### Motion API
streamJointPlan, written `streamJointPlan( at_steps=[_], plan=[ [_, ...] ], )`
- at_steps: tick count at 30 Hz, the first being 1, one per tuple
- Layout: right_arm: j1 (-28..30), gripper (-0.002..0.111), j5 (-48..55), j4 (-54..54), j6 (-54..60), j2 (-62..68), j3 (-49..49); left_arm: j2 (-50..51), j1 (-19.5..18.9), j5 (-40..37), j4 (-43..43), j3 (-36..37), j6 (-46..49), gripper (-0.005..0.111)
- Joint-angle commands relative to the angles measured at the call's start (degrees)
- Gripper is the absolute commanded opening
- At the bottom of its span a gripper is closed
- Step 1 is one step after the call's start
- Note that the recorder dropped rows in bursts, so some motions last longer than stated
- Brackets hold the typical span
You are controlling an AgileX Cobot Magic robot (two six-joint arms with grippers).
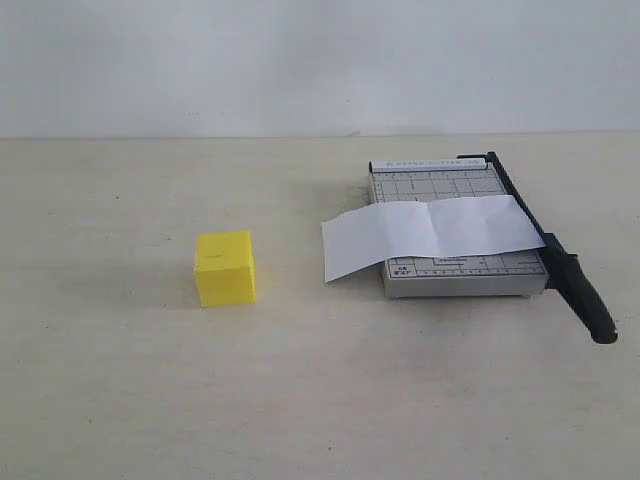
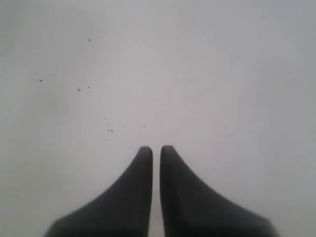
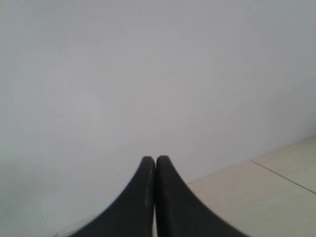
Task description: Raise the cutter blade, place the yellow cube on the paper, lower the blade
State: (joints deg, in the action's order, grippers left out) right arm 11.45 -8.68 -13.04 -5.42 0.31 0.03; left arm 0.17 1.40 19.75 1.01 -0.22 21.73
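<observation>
The yellow cube [image 1: 225,267] stands alone on the table, left of centre in the exterior view. To its right lies the grey gridded trimmer board [image 1: 452,235] with the white paper [image 1: 430,233] draped across it, overhanging toward the cube. The cutter blade [image 1: 548,245] lies lowered along the board's right side, its thick black handle [image 1: 588,298] jutting toward the front. Neither arm appears in the exterior view. My left gripper [image 2: 156,148] is shut with only a hairline gap, holding nothing, over a pale surface. My right gripper [image 3: 156,158] is shut too, fingers touching, empty.
A beige tabletop [image 1: 300,390] stretches around cube and trimmer, with a white wall [image 1: 300,60] behind. The right wrist view shows a pale wall and a strip of the beige tabletop.
</observation>
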Motion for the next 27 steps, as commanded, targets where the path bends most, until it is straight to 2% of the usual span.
streamJointPlan(
  at_steps=[1, 3, 4, 5, 6, 7, 8, 11, 14, 18, 27],
  plan=[
    [-0.02, 0.0, -0.55, -0.05, -0.09, -0.31, -0.03, -0.17, -0.16, -2.48, 0.02, 0.22, -7.05, 0.01],
    [-0.02, 0.0, -0.55, -0.05, -0.09, -0.31, -0.03, -0.17, -0.16, -6.08, 0.11, 0.22, -11.78, 0.025],
    [-0.02, 0.0, -0.55, -0.05, -0.09, -0.31, -0.03, -0.17, -0.16, -6.19, 0.11, 0.22, -13.46, 0.038],
    [-0.02, 0.0, -0.55, -0.05, -0.09, -0.31, -0.03, -0.17, -0.16, -6.55, 0.11, -0.27, -14.65, 0.057],
    [-0.02, 0.0, -0.55, -0.05, -0.09, -0.31, -0.03, -0.17, -0.16, -7.14, 0.11, -1.24, -14.66, 0.065],
    [-0.02, 0.0, -0.55, -0.05, -0.09, -0.31, -0.03, -0.17, -0.16, -12.98, 0.11, -4.11, -14.66, 0.074],
    [-0.02, 0.0, -0.55, -0.05, -0.09, -0.31, -0.03, -0.17, -0.16, -18.85, 0.45, -7.12, -13.98, 0.072],
    [-0.02, 0.0, -0.55, -0.05, -0.09, -0.31, -0.03, -0.17, -0.05, -25.22, 0.57, -13.33, -9.61, 0.064],
    [-0.02, 0.0, -0.55, -0.05, -0.09, -0.31, -0.03, 2.76, 2.65, -31.5, 0.38, -21.43, -5.91, 0.061],
    [-0.02, 0.0, -0.55, -0.05, -0.09, -0.31, -0.03, 7.99, 5.44, -35.57, 0.24, -26.92, -3.66, 0.061],
    [-0.02, 0.0, -4.74, -0.05, -0.09, -0.31, -0.03, 19.67, 10.48, -38.38, -0.3, -37.35, 0.42, 0.061]
  ],
)
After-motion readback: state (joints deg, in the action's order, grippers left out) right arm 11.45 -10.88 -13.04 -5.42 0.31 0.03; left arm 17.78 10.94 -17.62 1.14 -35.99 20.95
